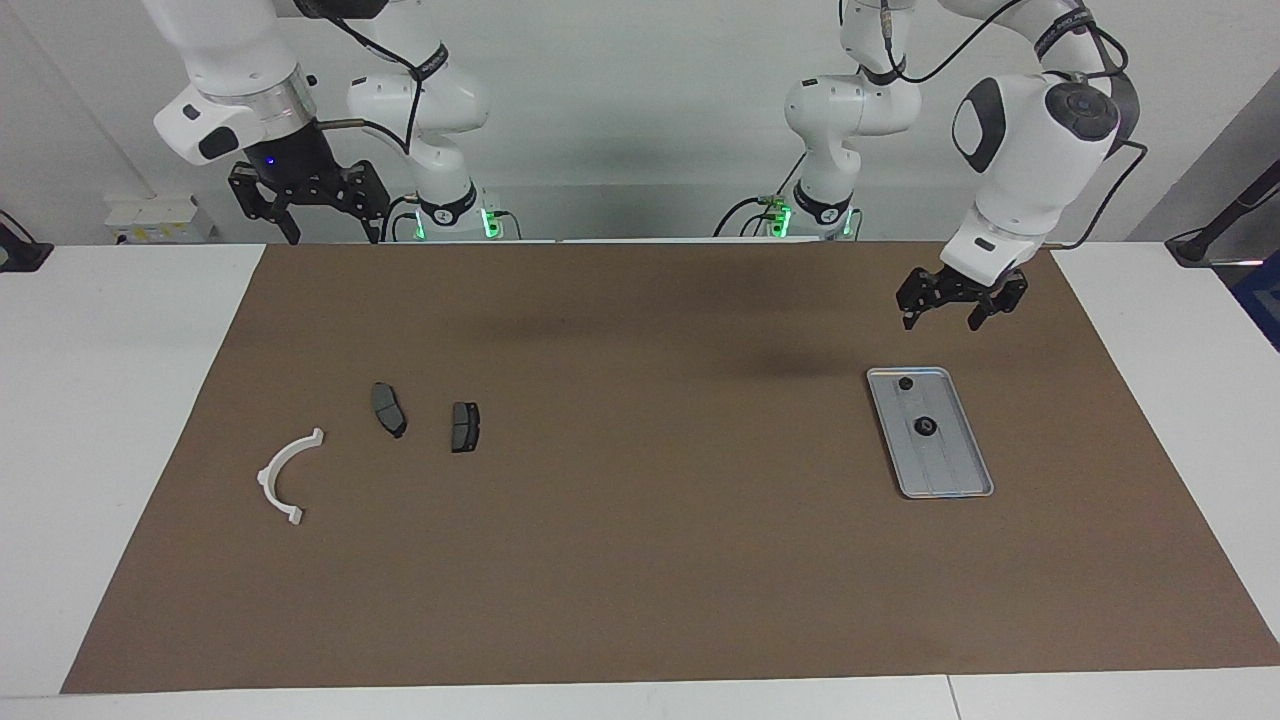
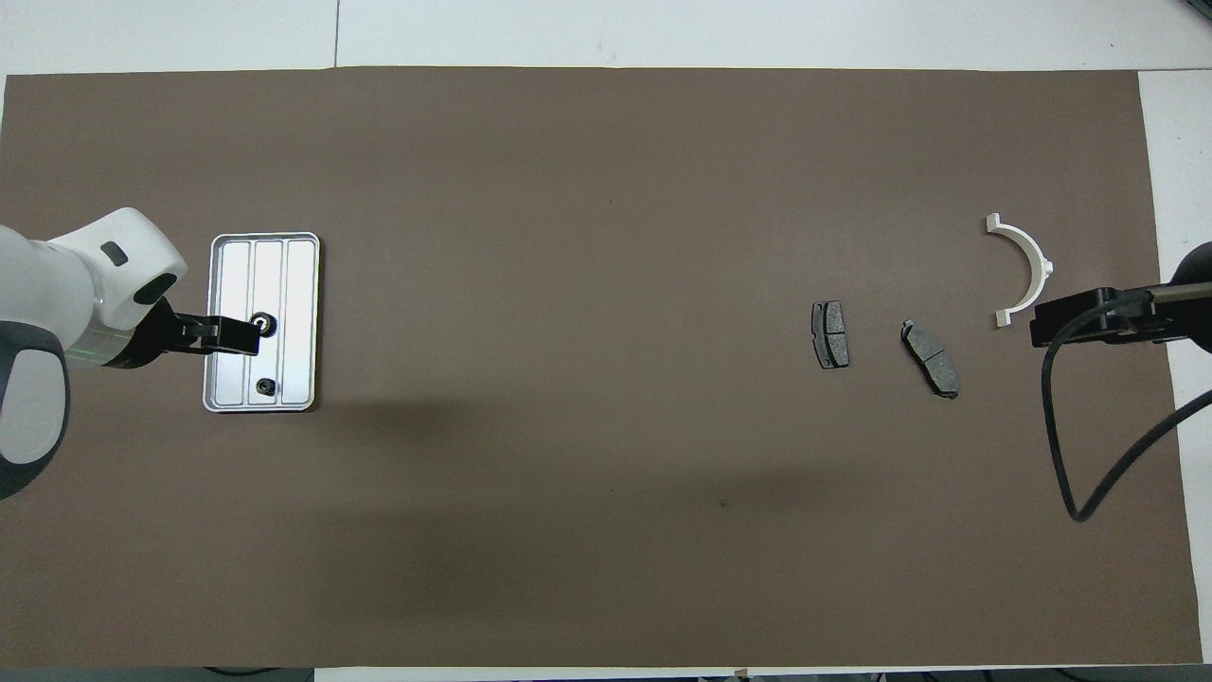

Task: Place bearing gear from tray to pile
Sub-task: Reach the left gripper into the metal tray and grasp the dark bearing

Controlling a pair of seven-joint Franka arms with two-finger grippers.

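The silver tray lies toward the left arm's end of the brown mat. In it sits the bearing gear, a dark toothed ring, with a smaller dark round part nearer to the robots. My left gripper hangs open and empty in the air by the tray's robot end. From overhead its tip covers the tray beside the gear. The pile is a white arc and two dark pads. The right gripper waits open, raised.
The brown mat covers most of the white table. The right arm's black cable loops over the mat's edge near the pile. Both arm bases stand at the robots' edge of the table.
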